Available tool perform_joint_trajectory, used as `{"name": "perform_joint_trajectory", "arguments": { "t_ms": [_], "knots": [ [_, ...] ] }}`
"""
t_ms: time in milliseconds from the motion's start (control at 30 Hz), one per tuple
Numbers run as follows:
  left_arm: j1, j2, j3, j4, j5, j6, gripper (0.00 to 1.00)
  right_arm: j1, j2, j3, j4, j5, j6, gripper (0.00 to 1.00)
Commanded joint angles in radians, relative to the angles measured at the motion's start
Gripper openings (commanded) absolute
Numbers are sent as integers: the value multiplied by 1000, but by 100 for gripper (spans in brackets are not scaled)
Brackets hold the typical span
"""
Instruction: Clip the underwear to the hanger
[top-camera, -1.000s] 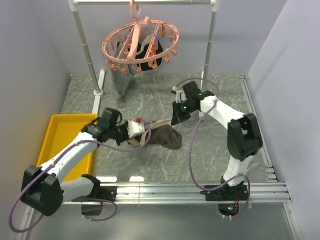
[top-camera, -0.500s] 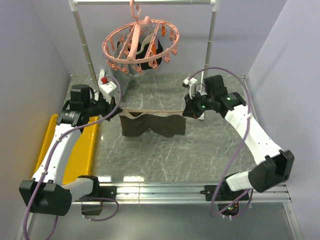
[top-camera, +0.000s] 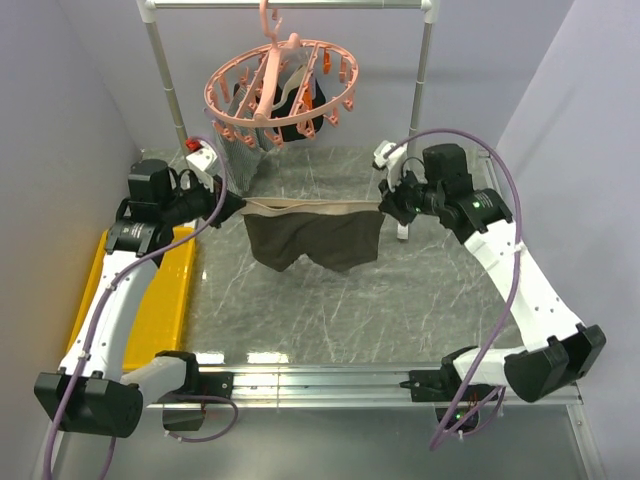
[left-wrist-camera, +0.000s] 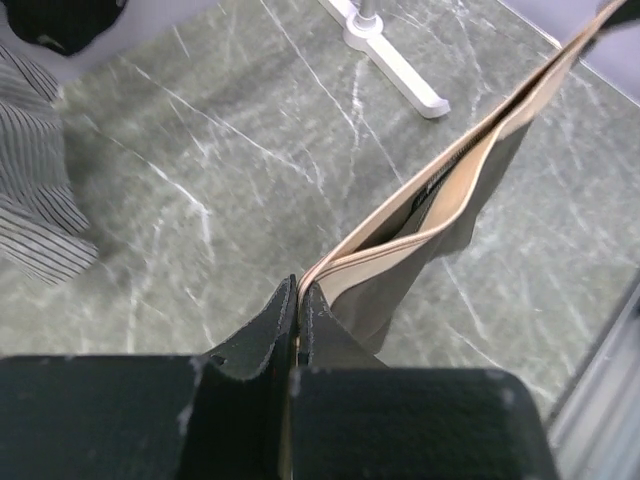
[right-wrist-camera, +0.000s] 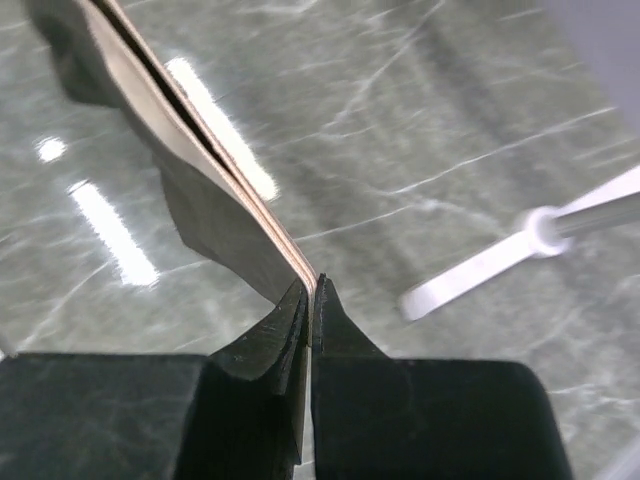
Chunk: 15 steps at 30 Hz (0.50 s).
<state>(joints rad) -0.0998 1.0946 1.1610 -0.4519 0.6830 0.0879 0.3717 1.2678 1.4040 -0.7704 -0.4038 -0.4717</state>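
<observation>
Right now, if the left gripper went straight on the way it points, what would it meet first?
The left gripper would push into the underwear it holds; beyond, probably the right gripper, depth unclear.

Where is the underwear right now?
In the top view, the underwear hangs stretched between the left gripper and right gripper, in front of the hanger.

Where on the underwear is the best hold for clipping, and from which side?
The tan waistband, at its two ends, coming in from either side, as the left hand and right hand do. The band is a flat doubled edge; pinched there, the underwear hangs spread with its top edge taut, ready for the hanger pegs.
</observation>
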Motion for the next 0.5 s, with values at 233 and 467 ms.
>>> {"name": "perform_joint_trajectory", "arguments": {
  "t_ms": [233,467],
  "knots": [
    [9,1,25,-39,10,335,0,15,42,59,98,112,-134,0],
    [-176,-166,-245,-382,-15,817,0,154,-45,-367,161,166,-364,0]
  ]
}}
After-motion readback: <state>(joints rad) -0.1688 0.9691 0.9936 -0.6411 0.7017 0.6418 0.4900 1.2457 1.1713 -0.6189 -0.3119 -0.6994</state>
